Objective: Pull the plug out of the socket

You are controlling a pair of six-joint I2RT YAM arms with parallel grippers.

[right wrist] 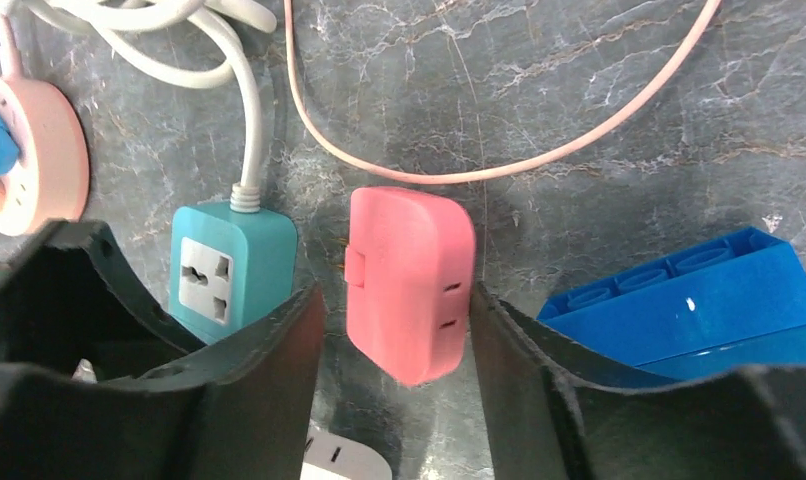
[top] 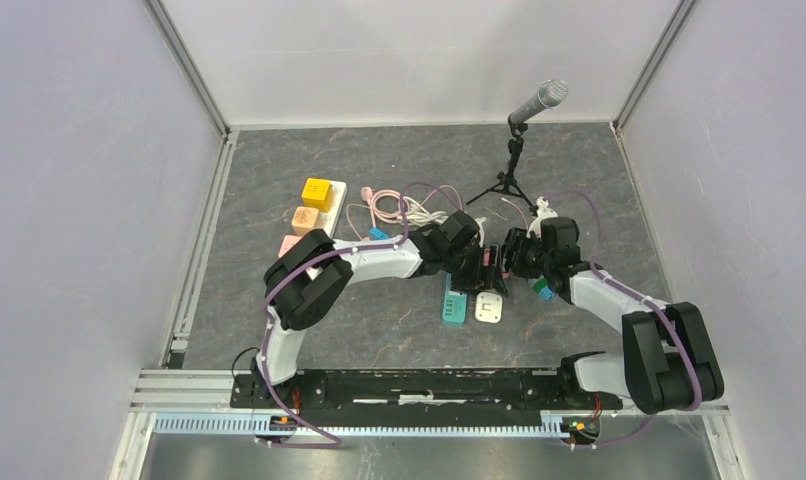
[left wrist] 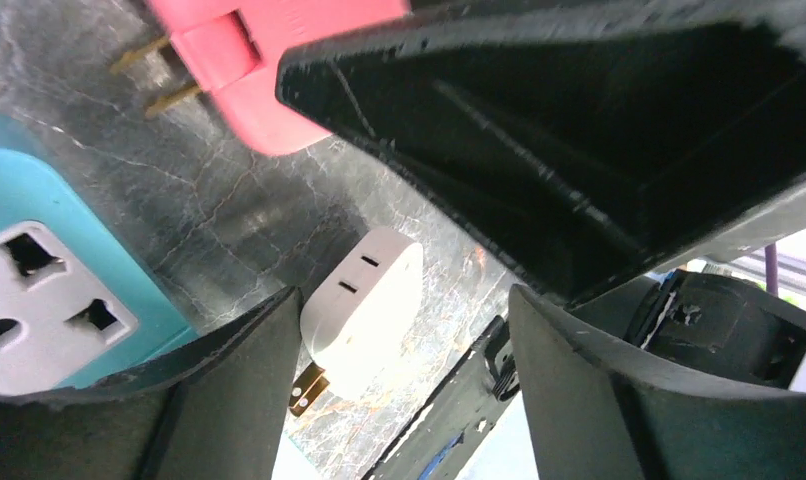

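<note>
In the top view the two arms meet mid-frame. The left gripper and right gripper are nose to nose over the grey marbled table. Just below them lie the teal socket block with a white face and, to its right, a white two-slot plastic adapter. The plug is hidden here between the grippers.

In the left wrist view the left gripper's fingers stand wide apart and hold nothing, and the adapter shows on the table between them. The socket sits at the left edge with its holes empty. At the top of the frame the brass prongs of the pink plastic plug stick out bare toward the left, clear of the socket.

In the right wrist view the plug sits between the right gripper's fingers, which are open around it. Its long axis runs up and down the frame, and it rests on the table. The socket lies to its left and apart, on the side the prongs face. A blue studded brick lies to the right. By these views the plug is already out, so the coming move looks like a carry away from the socket.
</note>
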